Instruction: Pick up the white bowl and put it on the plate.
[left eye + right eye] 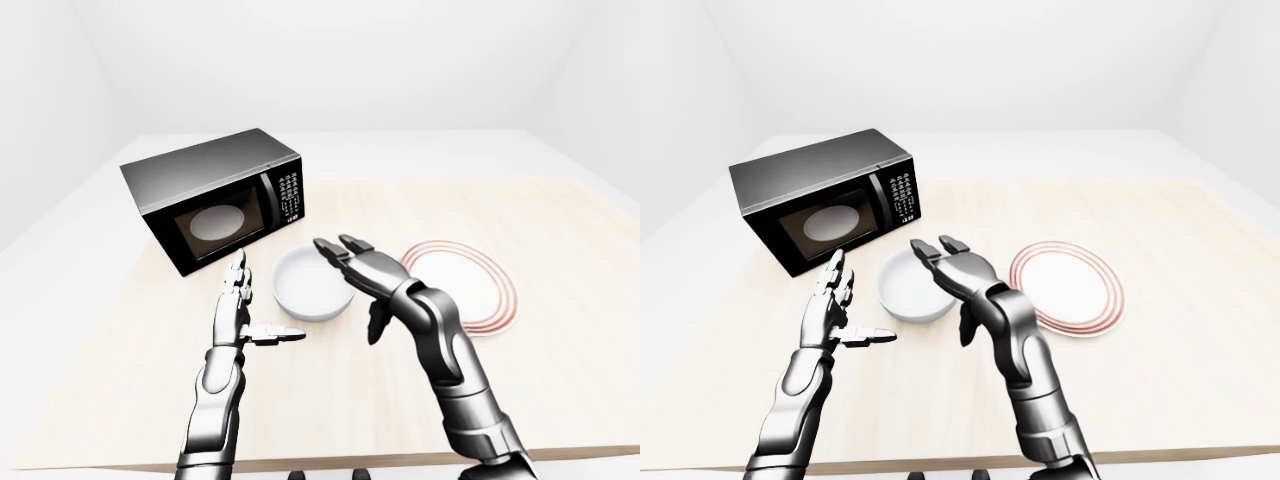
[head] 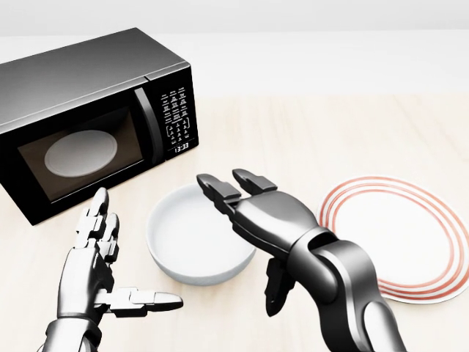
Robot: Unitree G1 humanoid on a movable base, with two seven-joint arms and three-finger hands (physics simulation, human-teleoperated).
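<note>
The white bowl (image 2: 192, 238) sits upright on the wooden table, between my two hands. My right hand (image 2: 245, 220) is open, its fingers reaching over the bowl's right rim and its thumb hanging below, beside the bowl's right edge. My left hand (image 2: 110, 268) is open and empty to the left of the bowl, fingers pointing up and thumb stretched toward the bowl. The white plate (image 2: 410, 242) with red rings lies flat on the table to the right of the bowl and the right arm.
A black microwave (image 2: 88, 121) with a closed door stands at the upper left, just above my left hand and the bowl. The light wooden table (image 1: 560, 220) stretches wide to the right; its near edge runs along the bottom of the eye views.
</note>
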